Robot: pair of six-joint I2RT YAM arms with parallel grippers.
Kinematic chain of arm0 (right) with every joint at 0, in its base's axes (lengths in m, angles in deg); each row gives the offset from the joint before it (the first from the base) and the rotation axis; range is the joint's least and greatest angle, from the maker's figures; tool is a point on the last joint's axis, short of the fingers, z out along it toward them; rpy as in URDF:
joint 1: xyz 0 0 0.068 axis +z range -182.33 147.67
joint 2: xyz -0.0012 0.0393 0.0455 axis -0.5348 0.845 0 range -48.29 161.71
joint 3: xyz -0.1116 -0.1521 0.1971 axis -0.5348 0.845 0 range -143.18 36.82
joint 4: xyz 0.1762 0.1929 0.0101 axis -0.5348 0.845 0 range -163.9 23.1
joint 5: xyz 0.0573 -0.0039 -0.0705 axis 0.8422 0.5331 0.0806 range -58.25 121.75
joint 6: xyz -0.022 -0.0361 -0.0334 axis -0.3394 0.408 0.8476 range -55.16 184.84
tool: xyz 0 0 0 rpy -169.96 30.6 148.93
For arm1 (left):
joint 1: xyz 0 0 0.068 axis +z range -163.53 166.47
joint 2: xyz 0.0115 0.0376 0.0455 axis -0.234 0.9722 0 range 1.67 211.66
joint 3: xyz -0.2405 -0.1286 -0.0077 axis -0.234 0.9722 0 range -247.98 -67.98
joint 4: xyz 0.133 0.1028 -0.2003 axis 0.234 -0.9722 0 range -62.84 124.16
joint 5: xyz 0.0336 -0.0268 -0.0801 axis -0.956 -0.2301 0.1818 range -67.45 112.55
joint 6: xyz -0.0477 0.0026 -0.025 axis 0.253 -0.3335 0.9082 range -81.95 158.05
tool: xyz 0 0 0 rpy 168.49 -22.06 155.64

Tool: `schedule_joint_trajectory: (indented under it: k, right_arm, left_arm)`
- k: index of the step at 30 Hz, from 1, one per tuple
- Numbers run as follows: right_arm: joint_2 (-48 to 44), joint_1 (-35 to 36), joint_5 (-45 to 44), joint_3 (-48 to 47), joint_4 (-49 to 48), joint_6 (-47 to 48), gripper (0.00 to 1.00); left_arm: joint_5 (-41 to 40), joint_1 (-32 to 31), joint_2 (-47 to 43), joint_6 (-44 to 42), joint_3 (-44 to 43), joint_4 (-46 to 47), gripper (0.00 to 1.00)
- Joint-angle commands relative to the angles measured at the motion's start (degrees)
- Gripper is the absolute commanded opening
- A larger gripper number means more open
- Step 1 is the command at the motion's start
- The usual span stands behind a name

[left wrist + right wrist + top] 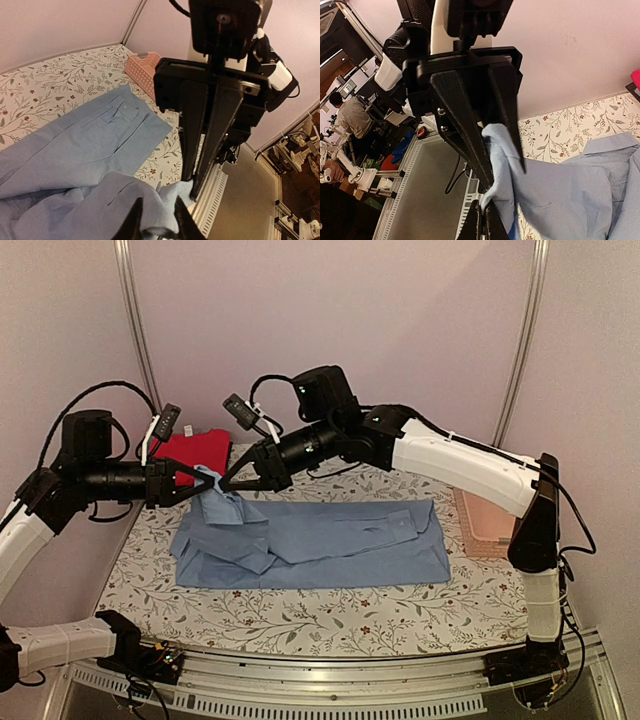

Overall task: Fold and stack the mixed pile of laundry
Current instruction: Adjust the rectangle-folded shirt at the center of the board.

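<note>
The light blue shirt (330, 540) lies spread across the floral tablecloth (300, 615). Its back-left corner is lifted off the cloth. My left gripper (197, 478) and right gripper (224, 483) meet tip to tip at that raised corner. In the left wrist view my left gripper (157, 220) is just closing its fingers on the shirt's edge, with the right gripper (192, 187) pinching the same corner just beyond. In the right wrist view my right gripper (483, 222) is shut on the shirt's (570, 190) edge. The red garment (200, 448) lies folded at the back left, behind the left gripper.
A pink slatted basket (490, 525) stands at the table's right edge, beside the shirt, and also shows in the left wrist view (142, 67). Metal poles and the wall stand behind the table. The table's left edge is close to both grippers.
</note>
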Motion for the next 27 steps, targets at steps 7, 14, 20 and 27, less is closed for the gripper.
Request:
schedule_joint_trajectory:
  k: [7, 14, 20, 27]
  right_arm:
    - [-15.0, -8.7, -5.7, 23.1, -1.1, -3.3, 0.39]
    - [-30.8, -19.3, -14.2, 50.7, 3.9, -4.8, 0.37]
    - [-32.4, -25.2, -24.2, 60.4, 11.2, -3.1, 0.37]
    - [-32.3, -32.8, -33.5, 65.8, 11.8, -6.1, 0.44]
  left_arm:
    - [11.5, -0.7, -5.7, -3.6, 0.0, 3.3, 0.00]
    - [19.0, -0.7, -8.9, -4.8, 1.2, 2.0, 0.00]
    - [22.6, -0.8, -9.0, -9.8, -0.9, -4.5, 0.00]
    - [23.4, -0.7, -10.3, -12.1, -0.4, -7.1, 0.00]
